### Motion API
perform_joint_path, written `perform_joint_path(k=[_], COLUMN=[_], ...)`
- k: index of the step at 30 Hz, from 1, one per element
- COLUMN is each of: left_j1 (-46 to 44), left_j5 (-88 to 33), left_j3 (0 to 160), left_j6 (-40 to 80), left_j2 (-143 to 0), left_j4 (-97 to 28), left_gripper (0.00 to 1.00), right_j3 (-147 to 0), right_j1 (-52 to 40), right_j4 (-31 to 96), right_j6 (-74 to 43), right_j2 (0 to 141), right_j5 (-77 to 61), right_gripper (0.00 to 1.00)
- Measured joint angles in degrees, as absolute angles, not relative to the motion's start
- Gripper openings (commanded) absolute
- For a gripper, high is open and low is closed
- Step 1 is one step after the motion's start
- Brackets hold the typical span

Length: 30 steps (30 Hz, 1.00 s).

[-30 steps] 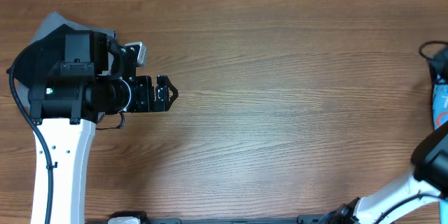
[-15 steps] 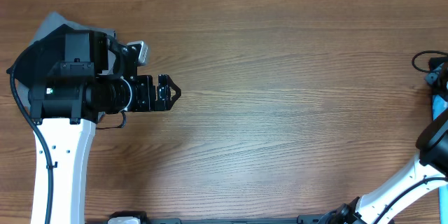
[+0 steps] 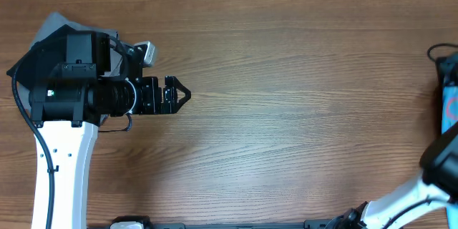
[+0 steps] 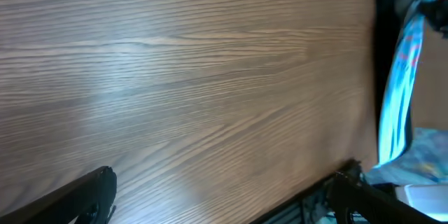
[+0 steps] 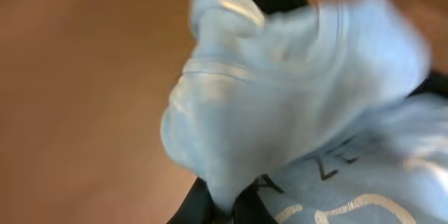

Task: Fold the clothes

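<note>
The T-shirt is sky-blue with orange-red print, the table brown wood-grain.

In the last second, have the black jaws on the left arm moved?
Yes, slightly: the left arm's jaws have crept rightward over the brown wooden table, away from the grey garment beneath that arm.

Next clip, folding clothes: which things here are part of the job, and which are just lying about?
Job: light sky-blue lettered T-shirt, bunched in the shut right gripper; grey garment under the left arm, not yet handled.
Not part of it: brown wooden table; open, empty left gripper.
</note>
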<state>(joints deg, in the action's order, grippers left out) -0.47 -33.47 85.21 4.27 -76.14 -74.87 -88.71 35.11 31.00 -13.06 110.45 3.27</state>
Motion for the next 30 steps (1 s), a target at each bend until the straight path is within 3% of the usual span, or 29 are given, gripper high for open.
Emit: perform_joint_path(k=[6, 17, 21, 26, 30], left_j1=[-0.4, -0.4, -0.4, -0.4, -0.4], left_j5=[-33.4, -21.6, -17.4, -15.0, -14.3], left_j3=[87.5, 107.7, 114.5, 116.6, 116.6], left_j6=[4.2, 4.0, 4.0, 4.0, 4.0], left_j2=[-76.1, -76.2, -76.1, -76.0, -76.1], left_j4=[-75.2, -81.8, -84.4, -85.8, -86.3], left_gripper=[1.00, 1.00, 1.00, 1.00, 1.00], right_j3=[-89.6, -89.1, -89.1, -89.1, -89.1], right_j1=[22.0, -8.4, -19.9, -32.6, -36.1], right_j4=[36.0, 45.5, 47.6, 50.7, 52.5], right_j6=[-13.3, -12.6, -12.3, -9.0, -9.0], right_j2=[99.0, 100.1, 100.1, 100.1, 100.1], right_j5=[-2.8, -6.7, -6.8, -4.2, 0.1], right_gripper=[0.04, 0.06, 0.32, 0.33, 0.38])
